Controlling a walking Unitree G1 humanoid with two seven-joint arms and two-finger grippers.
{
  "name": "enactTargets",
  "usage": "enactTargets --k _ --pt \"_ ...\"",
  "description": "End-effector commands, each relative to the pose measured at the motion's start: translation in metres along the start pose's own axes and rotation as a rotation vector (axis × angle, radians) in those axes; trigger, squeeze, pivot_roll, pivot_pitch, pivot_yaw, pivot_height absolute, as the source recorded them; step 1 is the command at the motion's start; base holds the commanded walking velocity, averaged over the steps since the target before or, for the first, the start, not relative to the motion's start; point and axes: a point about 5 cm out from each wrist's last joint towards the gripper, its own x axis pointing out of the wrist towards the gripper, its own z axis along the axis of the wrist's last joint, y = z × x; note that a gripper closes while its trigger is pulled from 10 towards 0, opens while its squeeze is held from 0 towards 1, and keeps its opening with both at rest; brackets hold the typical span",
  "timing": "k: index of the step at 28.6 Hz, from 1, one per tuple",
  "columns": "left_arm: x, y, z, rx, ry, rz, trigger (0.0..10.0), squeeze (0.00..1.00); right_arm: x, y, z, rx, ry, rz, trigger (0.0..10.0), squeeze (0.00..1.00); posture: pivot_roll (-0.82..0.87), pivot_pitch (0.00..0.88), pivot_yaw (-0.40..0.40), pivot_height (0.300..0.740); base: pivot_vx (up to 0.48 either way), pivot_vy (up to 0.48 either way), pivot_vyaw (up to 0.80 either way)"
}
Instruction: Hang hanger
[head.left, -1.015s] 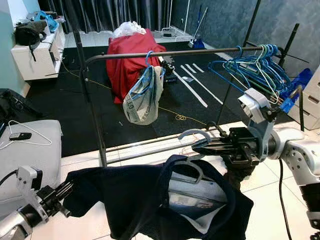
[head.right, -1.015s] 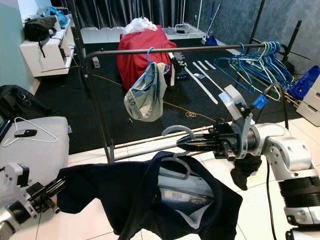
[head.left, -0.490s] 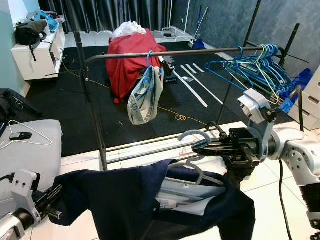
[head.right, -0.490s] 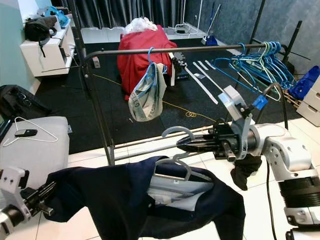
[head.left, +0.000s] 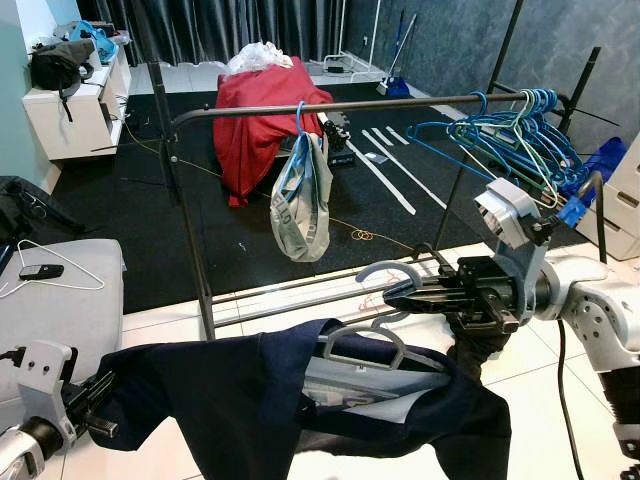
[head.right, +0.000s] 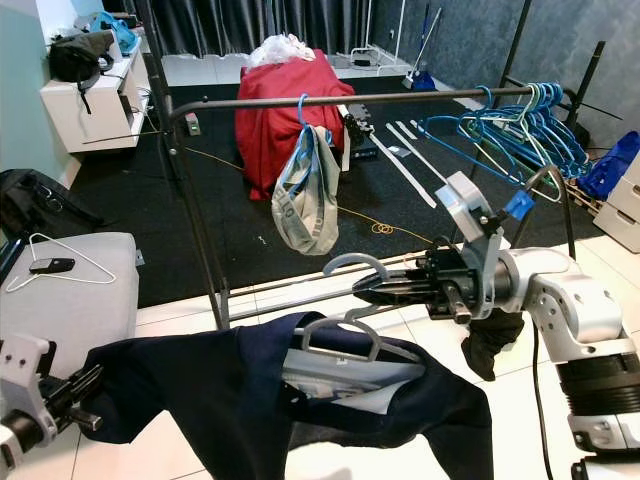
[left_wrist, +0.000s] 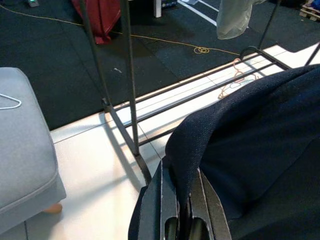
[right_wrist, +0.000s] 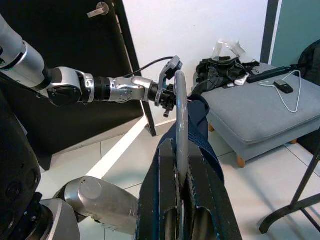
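In front of the black metal clothes rail (head.left: 330, 108), the right gripper (head.left: 393, 292) clamps the grey plastic hanger (head.left: 372, 340) carrying a dark navy garment (head.left: 230, 395), whose sleeve the left gripper (head.left: 98, 398) pinches.

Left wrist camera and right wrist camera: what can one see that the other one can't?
The left wrist view shows the rack's metal legs on the white tile floor, an orange cord and the left hand pinching the navy garment. The right wrist view shows the grey hanger hook clamped in the right hand, the other arm reaching across, and a white hanger lying on the seat. Both show the navy garment and the grey cushioned seat.
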Motion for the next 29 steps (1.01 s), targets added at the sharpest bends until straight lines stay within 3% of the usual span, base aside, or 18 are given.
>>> enactTargets --k 1,8,9,10,12,14,17,18,25,26,27,28,29 --pt "-0.009 0.013 -0.005 0.019 0.048 0.057 0.0 0.0 -0.003 0.003 0.005 -0.018 -0.007 0.013 0.0 0.0 -0.1 0.052 -0.04 0.74 0.0 0.0 0.0" --pt "-0.009 0.012 -0.005 0.029 0.027 0.051 0.0 0.0 -0.003 0.003 0.005 -0.018 -0.007 0.012 0.0 0.0 -0.1 0.052 -0.041 0.74 0.0 0.0 0.0" --pt "-0.006 0.005 0.0 0.008 -0.016 0.001 10.0 0.36 -0.003 0.003 0.005 -0.018 -0.009 0.013 0.0 0.0 -0.1 0.056 -0.04 0.74 0.0 0.0 0.0" --pt "-0.003 -0.003 0.003 -0.023 -0.048 -0.054 10.0 1.0 -0.002 0.003 0.004 -0.018 -0.01 0.013 0.0 0.0 -0.1 0.058 -0.039 0.74 0.0 0.0 0.0" --pt "-0.003 -0.003 0.003 -0.023 -0.048 -0.054 10.0 1.0 -0.002 0.003 0.004 -0.018 -0.01 0.013 0.0 0.0 -0.1 0.058 -0.039 0.74 0.0 0.0 0.0" --pt "0.0 -0.011 0.007 -0.044 -0.084 -0.12 10.0 1.0 -0.001 0.004 0.004 -0.017 -0.014 0.013 0.0 0.0 -0.09 0.056 -0.04 0.74 0.0 0.0 0.0" --pt "0.002 -0.011 0.009 -0.031 -0.088 -0.111 10.0 1.0 -0.001 0.003 0.004 -0.017 -0.015 0.013 0.0 0.0 -0.09 0.057 -0.04 0.74 0.0 0.0 0.0" --pt "0.003 -0.007 0.012 -0.007 -0.096 -0.084 10.0 0.0 0.0 0.002 0.004 -0.019 -0.014 0.012 0.0 0.0 -0.09 0.056 -0.04 0.74 0.0 0.0 0.0" --pt "0.003 0.013 0.016 0.03 -0.073 0.046 10.0 0.0 -0.001 -0.001 -0.002 -0.005 0.029 -0.029 0.0 0.0 -0.09 0.048 -0.04 0.74 0.0 0.0 0.0" --pt "0.002 0.021 0.017 0.053 -0.046 0.086 10.0 0.0 -0.001 -0.005 -0.004 -0.012 0.049 -0.074 2.4 0.0 -0.09 0.046 -0.034 0.74 0.0 0.0 0.0" --pt "0.002 0.021 0.017 0.053 -0.046 0.086 10.0 0.0 -0.001 -0.005 -0.004 -0.012 0.049 -0.074 2.4 0.0 -0.09 0.046 -0.034 0.74 0.0 0.0 0.0" --pt "0.001 0.027 0.017 0.078 -0.024 0.123 10.0 0.0 -0.002 -0.008 -0.007 -0.015 0.06 -0.122 1.8 0.0 -0.09 0.044 -0.033 0.74 0.0 0.0 0.0" --pt "0.0 0.033 0.02 0.091 -0.012 0.16 10.0 0.0 -0.002 -0.011 -0.011 -0.012 0.06 -0.182 0.0 0.0 -0.09 0.038 -0.034 0.74 0.0 0.0 0.0"
